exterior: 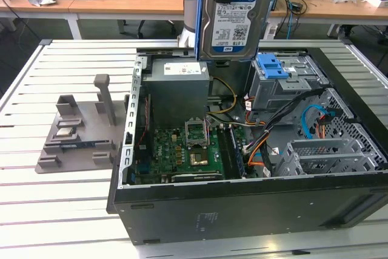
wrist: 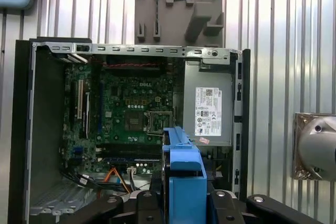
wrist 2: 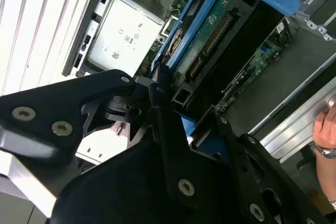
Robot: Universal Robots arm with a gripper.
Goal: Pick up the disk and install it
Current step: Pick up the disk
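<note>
Well, your worktop (exterior: 60,210) carries the open computer case (exterior: 242,204), and no drive cage (exterior: 327,156) in it holds the disk (exterior: 233,16) yet. You have the disk aloft, upright above the case. Your end effector (wrist 2: 178,121) is clamped onto its blue carrier. The pick-up looks done; installing remains.

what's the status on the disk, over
Gripper shut on disk. Disk upright over open case, not yet seated. Hand at case edge, cables across case floor.
</note>
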